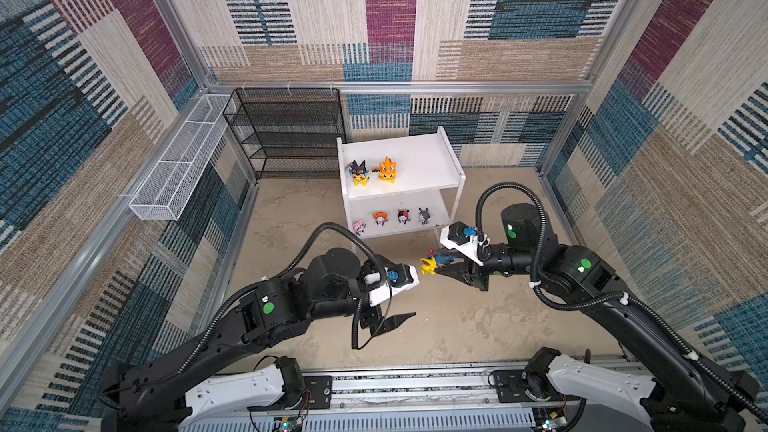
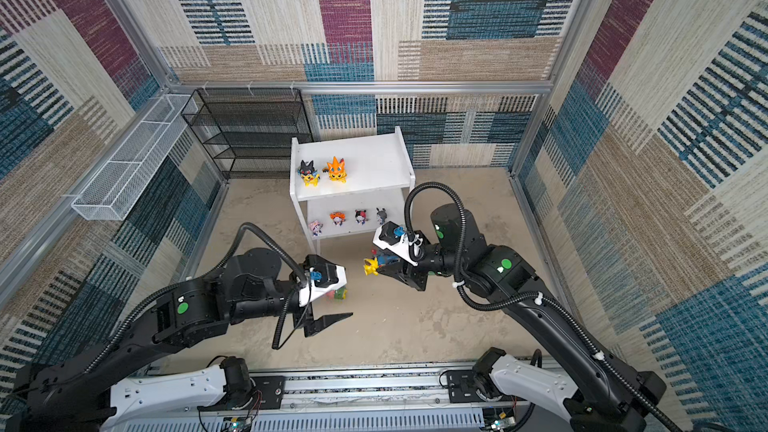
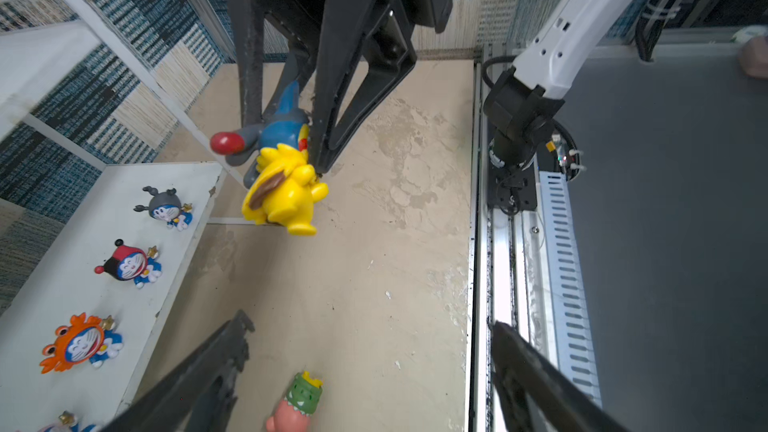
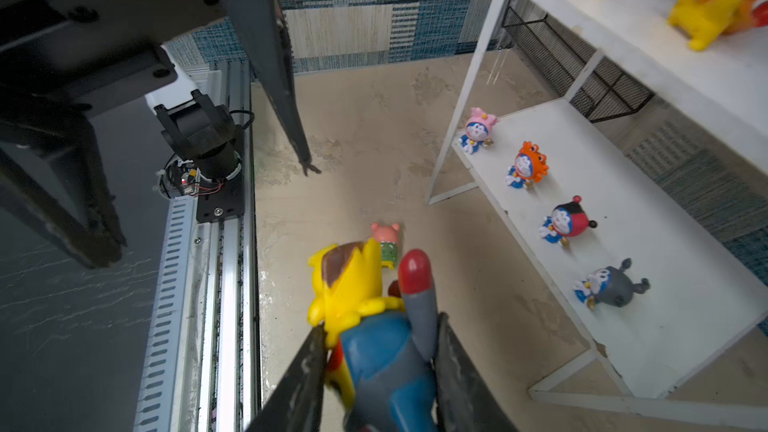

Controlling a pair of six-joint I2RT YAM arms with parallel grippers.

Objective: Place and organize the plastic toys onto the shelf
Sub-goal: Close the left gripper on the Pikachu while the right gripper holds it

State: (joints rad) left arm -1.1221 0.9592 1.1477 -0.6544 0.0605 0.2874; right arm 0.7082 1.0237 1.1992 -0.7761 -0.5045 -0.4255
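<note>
Blue-hooded yellow toy (image 3: 282, 189) clamped in right tool (image 4: 379, 326), just in front of shelf (image 1: 415, 160).
Left tool (image 3: 370, 326) spread wide, nothing held, over pink-and-green toy (image 3: 297, 405) lying on desk (image 1: 457, 326).

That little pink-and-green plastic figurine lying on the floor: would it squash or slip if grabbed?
Likely stiff: the pink-and-green plastic figurine looks like hard moulded plastic. Its smooth, rounded surface may slip in a narrow grip. Lying down rather than standing, it might roll or skid when nudged.

I count eight toys: four tiny (pink figurine (image 1: 358, 226), orange figurine (image 1: 380, 218), red-black figurine (image 1: 403, 216), grey figurine (image 1: 424, 215)), three yellow (black-hooded toy (image 1: 359, 174), orange-hooded toy (image 1: 387, 170), blue-hooded toy (image 1: 430, 265)), one pink-and-green toy (image 3: 297, 403). I see one white shelf (image 1: 419, 160), one black mesh rack (image 1: 286, 130), one white wire basket (image 1: 178, 168).
</note>
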